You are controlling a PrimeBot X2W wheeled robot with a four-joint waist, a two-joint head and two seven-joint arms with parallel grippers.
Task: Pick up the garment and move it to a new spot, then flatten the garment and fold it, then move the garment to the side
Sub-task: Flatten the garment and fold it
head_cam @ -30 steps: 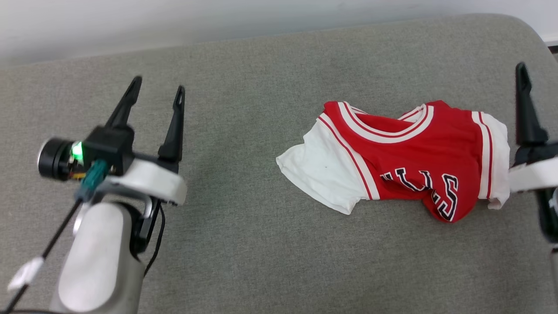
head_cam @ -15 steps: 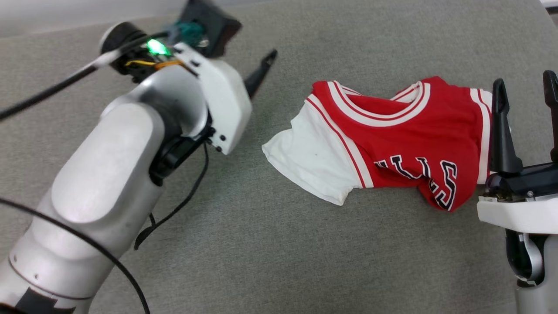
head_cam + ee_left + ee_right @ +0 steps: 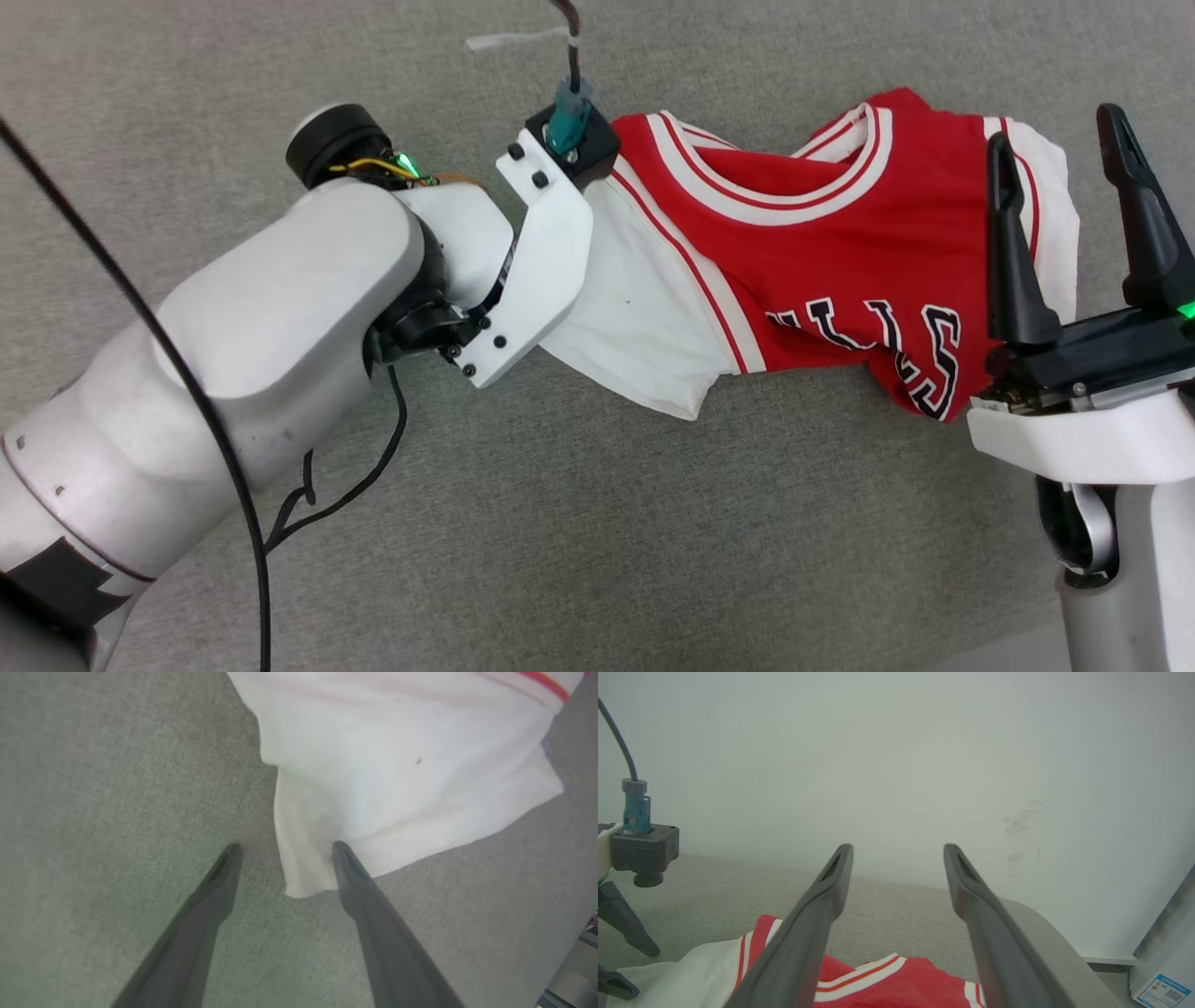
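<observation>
The garment (image 3: 822, 271) lies crumpled on the grey fabric surface (image 3: 560, 523) in the upper right of the head view. Its striped collar is toward the top of the frame, a white sleeve (image 3: 644, 327) spreads toward the middle, and black, white-outlined letters curve along its lower right fold. In the left wrist view the left gripper (image 3: 286, 845) has its fingers spread apart. The hem corner of that white sleeve sits between them, with one finger (image 3: 355, 877) over the cloth's edge and the other over bare grey fabric; whether either tip touches the cloth cannot be told. In the head view the left arm's pale wrist housing (image 3: 537, 271) covers the sleeve's left edge, with a dark cable (image 3: 187, 392) trailing down the left of the frame. At the right edge the right gripper (image 3: 1055, 126) is also spread and holds nothing, its inner finger crossing in front of the garment's other white sleeve. The right wrist view shows these fingers pointing at a pale wall (image 3: 896, 756), with the garment low in the frame beneath them.
</observation>
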